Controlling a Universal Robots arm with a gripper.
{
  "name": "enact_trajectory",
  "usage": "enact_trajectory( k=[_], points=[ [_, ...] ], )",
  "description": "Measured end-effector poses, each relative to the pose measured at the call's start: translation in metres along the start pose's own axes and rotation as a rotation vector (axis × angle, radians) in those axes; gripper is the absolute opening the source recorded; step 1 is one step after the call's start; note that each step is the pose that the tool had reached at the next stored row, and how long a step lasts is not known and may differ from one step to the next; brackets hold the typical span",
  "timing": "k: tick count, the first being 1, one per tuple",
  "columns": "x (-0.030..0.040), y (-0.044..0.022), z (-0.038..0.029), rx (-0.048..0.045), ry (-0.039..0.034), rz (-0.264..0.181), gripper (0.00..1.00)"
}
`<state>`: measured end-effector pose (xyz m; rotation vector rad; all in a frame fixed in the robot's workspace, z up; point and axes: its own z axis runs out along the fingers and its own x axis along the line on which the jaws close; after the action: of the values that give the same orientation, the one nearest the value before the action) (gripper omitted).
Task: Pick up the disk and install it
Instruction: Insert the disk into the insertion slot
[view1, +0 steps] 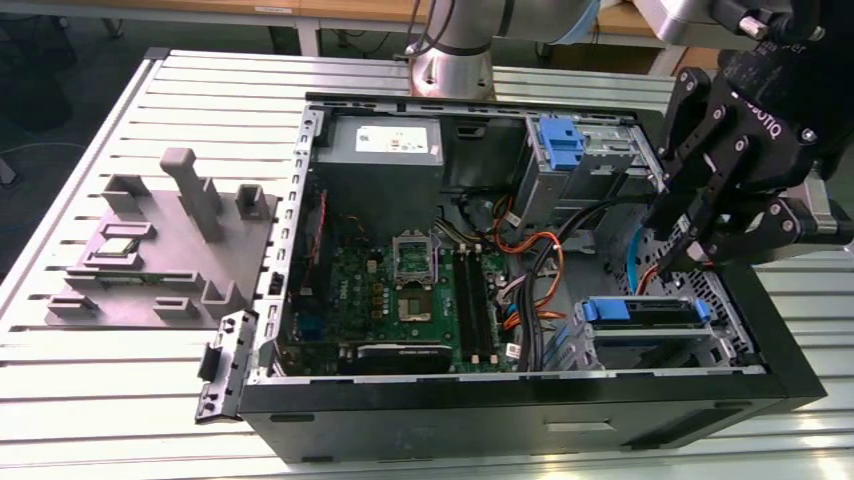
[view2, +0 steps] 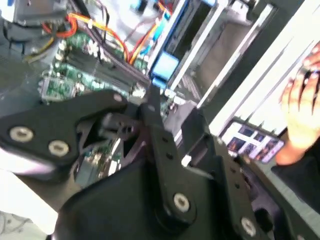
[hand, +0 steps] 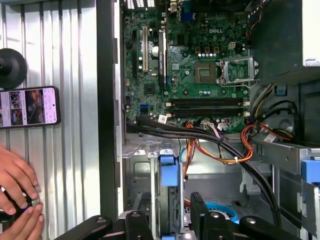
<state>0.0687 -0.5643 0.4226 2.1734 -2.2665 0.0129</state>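
I see the disk (view1: 646, 312), a flat grey metal drive framed by a blue plastic carrier, inside the metal drive cage (view1: 577, 345) at the front corner of the open black computer case (view1: 534, 415). In the exterior view it stands on edge in the cage, its blue edge facing up and running from that view's left to its right; how deep it sits I cannot tell.

The black gripper (view1: 681, 262) hangs just above the cage. In the first wrist view its two fingers (hand: 200, 212) stand apart with the blue carrier tab below the gap, and they hold nothing.

Orange and black cables (view1: 534, 265) curve past the cage to the green motherboard (view1: 400, 290), which has an empty square socket. A second blue plastic bracket (view1: 561, 140) sits in the upper bay, beside the grey power-supply box (view1: 387, 145).

The case rests on a ribbed aluminium table (view1: 107, 380). On the exterior view's left stands a grey plastic fixture (view1: 160, 240) with upright posts. In the first wrist view a phone (hand: 30, 106) lies on the table near a person's hand (hand: 17, 185).
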Motion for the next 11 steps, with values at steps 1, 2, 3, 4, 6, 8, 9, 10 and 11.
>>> enact_trajectory(
  k=[1,2,3,4,6,8,9,10,11],
  points=[
    [0.0,0.0,0.0017,0.0009,-0.0001,0.0,0.44],
    [0.0,0.0,0.0034,0.0011,0.0002,0.0,0.44],
    [0.0,0.0001,0.0053,0.0012,0.0003,0.0,0.44],
    [-0.0001,0.0001,0.0072,0.0012,0.0002,0.0,0.44],
    [0.0,0.0001,0.0108,0.0012,0.0002,0.0,0.43],
    [-0.0001,0.0001,0.0144,0.0012,0.0002,0.0,0.3],
    [-0.0001,0.0001,0.0161,0.0012,0.0003,0.0,0.3],
    [-0.0001,0.0001,0.018,0.0012,0.0005,0.0,0.24],
    [-0.0001,0.0001,0.0198,0.0015,0.0011,0.0,0.18]
  ],
)
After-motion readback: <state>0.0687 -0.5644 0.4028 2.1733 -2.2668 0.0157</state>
